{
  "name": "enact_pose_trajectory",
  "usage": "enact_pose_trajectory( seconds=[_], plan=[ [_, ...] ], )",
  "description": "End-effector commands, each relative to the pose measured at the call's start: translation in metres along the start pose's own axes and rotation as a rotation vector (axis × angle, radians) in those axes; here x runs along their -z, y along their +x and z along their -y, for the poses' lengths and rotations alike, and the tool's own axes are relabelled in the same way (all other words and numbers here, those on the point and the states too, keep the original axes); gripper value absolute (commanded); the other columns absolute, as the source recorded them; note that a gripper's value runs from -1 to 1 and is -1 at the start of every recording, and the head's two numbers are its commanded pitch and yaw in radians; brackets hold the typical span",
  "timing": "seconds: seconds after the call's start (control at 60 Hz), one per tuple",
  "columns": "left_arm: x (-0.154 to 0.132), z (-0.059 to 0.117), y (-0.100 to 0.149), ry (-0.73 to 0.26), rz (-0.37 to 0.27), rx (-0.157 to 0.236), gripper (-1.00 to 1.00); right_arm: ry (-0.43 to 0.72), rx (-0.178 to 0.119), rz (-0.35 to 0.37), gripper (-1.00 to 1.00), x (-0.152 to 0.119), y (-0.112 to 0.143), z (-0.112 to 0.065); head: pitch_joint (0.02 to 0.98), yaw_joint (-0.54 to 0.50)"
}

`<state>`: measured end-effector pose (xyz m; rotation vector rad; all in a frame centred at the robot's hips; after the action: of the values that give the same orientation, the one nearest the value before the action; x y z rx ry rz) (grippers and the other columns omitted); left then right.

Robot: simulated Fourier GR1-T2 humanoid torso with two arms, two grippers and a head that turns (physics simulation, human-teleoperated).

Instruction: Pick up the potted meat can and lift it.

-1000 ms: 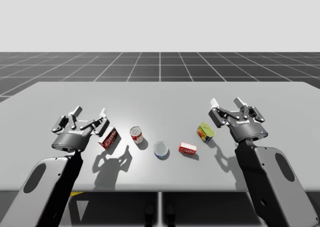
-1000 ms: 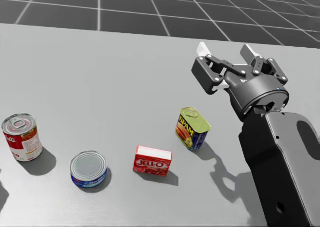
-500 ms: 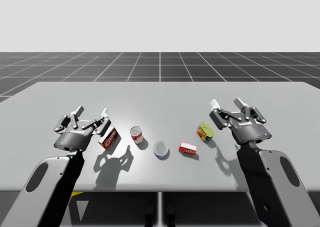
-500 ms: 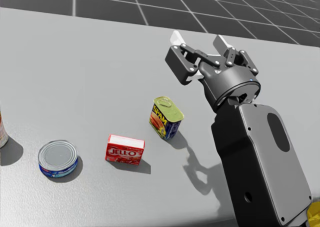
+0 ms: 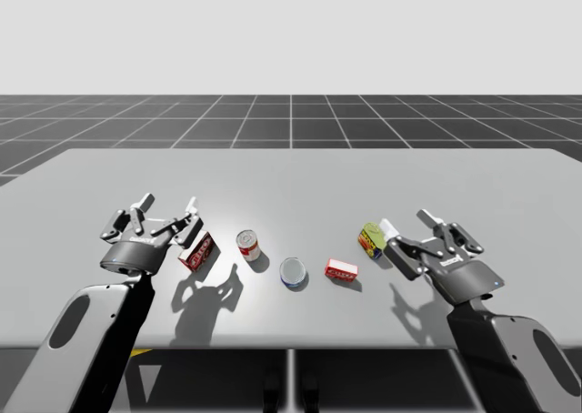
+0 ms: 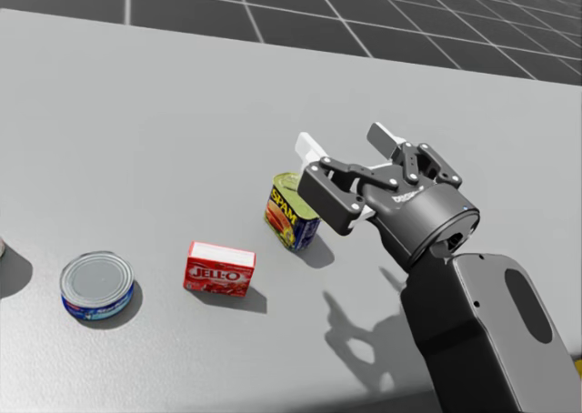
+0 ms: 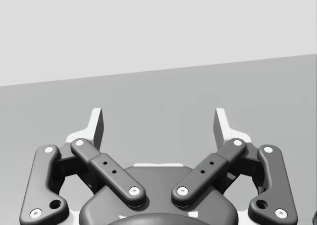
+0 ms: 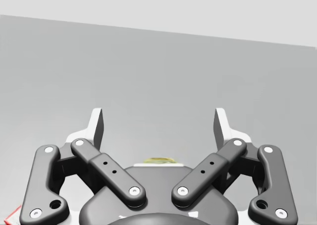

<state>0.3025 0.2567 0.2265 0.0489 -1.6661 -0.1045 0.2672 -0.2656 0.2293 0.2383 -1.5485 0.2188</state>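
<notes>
- Spotting the potted meat can [image 6: 291,215] standing on the table [image 6: 136,113], low down beside and partly under the right gripper [image 6: 347,142]. From the right wrist view, just a sliver of yellow-green lid peeking past the palm, below the gap between the fingers.
- Progress-wise, calling it early days: not gripped, not lifted, base flat on the table. Left to do, by the look of it: drop the fingers either side of the can, squeeze, then raise.
- Sits upright, lid facing up. Guessing the long axis of that rounded-oblong lid runs on a diagonal to the gripper rather than square to its fingers, with the broad printed side turned away from the gripper. Hard to pin down more, given one finger covering part of the lid in the head view.
- Right gripper: fingers spread wide, nothing between them. Can't tell whether the nearer finger brushes the can or just passes in front of it.
- Left gripper [image 5: 168,200]: also spread wide with nothing held, hovering well apart from the can, with a dark red box [image 5: 200,251] just beside it.
- Moving outward from the can, away from the right gripper: a small red box [image 6: 220,269] near it, then a flat blue tin [image 6: 97,286], then a red-and-white can [image 5: 248,245] closer to the left gripper.
</notes>
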Motion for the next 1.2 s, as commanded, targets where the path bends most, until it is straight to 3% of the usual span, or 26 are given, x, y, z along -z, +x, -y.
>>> enact_pose_trajectory(
  seconds=[0.017, 0.4, 0.717, 0.933, 0.983, 1.017, 1.033, 1.05, 1.083, 1.1, 1.15, 1.2],
  plan=[
    [0.000, 0.001, -0.001, -0.002, -0.001, 0.002, -1.00, 0.030, -0.023, -0.065, -1.00, -0.013, -0.034, 0.001, 0.782, -0.36],
    [0.000, 0.003, -0.003, -0.007, -0.008, 0.008, -1.00, 0.017, -0.018, -0.140, -1.00, 0.003, -0.084, 0.010, 0.787, -0.36],
    [0.000, 0.004, -0.003, -0.009, -0.007, 0.008, -1.00, -0.004, -0.050, -0.190, -1.00, 0.030, -0.101, 0.013, 0.790, -0.36],
    [0.000, 0.004, -0.003, -0.012, -0.010, 0.009, -1.00, -0.014, -0.044, -0.227, -1.00, 0.043, -0.106, 0.020, 0.787, -0.36],
    [0.000, 0.005, -0.003, -0.012, -0.010, 0.010, -1.00, 0.008, -0.026, -0.246, -1.00, 0.043, -0.108, 0.020, 0.786, -0.36],
    [0.000, 0.005, -0.003, -0.013, -0.011, 0.010, -1.00, 0.013, -0.031, -0.260, -0.87, 0.041, -0.108, 0.019, 0.786, -0.36],
    [0.000, 0.005, -0.003, -0.013, -0.011, 0.010, -1.00, 0.017, -0.027, -0.274, -0.61, 0.041, -0.109, 0.019, 0.785, -0.36],
    [0.000, 0.005, -0.003, -0.013, -0.011, 0.010, -1.00, 0.024, -0.024, -0.277, -0.52, 0.040, -0.109, 0.019, 0.785, -0.36],
    [0.000, 0.005, -0.003, -0.014, -0.011, 0.011, -1.00, 0.007, -0.030, -0.274, -0.03, 0.039, -0.110, 0.018, 0.782, -0.36],
    [0.000, 0.005, -0.003, -0.015, -0.012, 0.012, -1.00, -0.003, -0.039, -0.278, 0.34, 0.038, -0.110, 0.017, 0.780, -0.37],
    [0.000, 0.006, -0.003, -0.016, -0.012, 0.012, -1.00, -0.004, -0.041, -0.281, 0.93, 0.038, -0.111, 0.016, 0.773, -0.37],
    [0.000, 0.006, -0.003, -0.016, -0.012, 0.012, -1.00, -0.005, -0.048, -0.286, 1.00, 0.037, -0.112, 0.015, 0.756, -0.37]
  ],
)
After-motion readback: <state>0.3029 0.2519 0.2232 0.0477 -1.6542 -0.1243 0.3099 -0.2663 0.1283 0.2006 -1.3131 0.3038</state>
